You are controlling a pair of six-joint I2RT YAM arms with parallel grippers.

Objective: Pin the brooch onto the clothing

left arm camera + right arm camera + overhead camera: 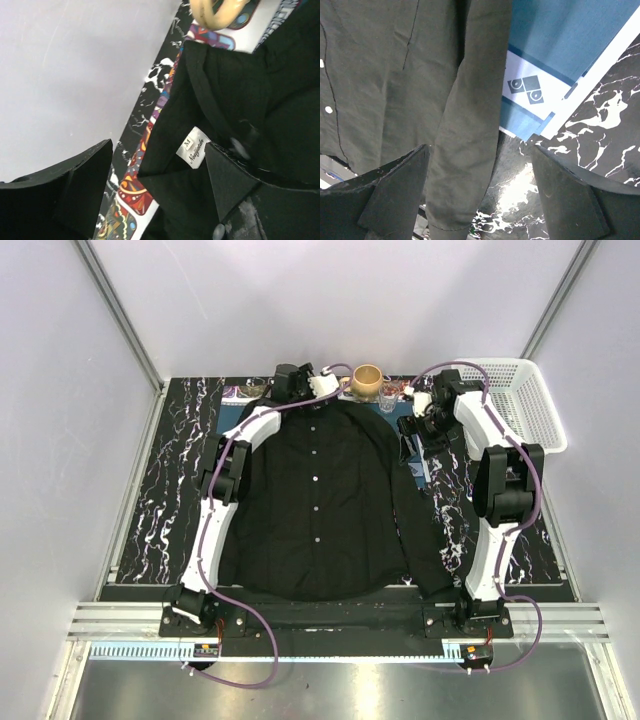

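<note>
The clothing (315, 500), a black button-up shirt, lies spread flat with its collar at the far side and white buttons down the middle. My left gripper (300, 388) hovers over the collar (200, 100). It stands open, with the collar point and the size label (192, 147) between its fingers (235, 185). A small blurred whitish piece (239, 146) sits by the right finger; I cannot tell whether it is the brooch or a button. My right gripper (420, 430) is open above the shirt's right sleeve (470, 125), its fingers (395, 185) apart and touching nothing.
A beige cup (367, 378) and a small glass (388, 398) stand to the right of the collar. A white basket (520, 400) sits at the far right. A blue and white sheet (555, 45) lies beside the sleeve, and a colourful mat (130, 200) under the collar.
</note>
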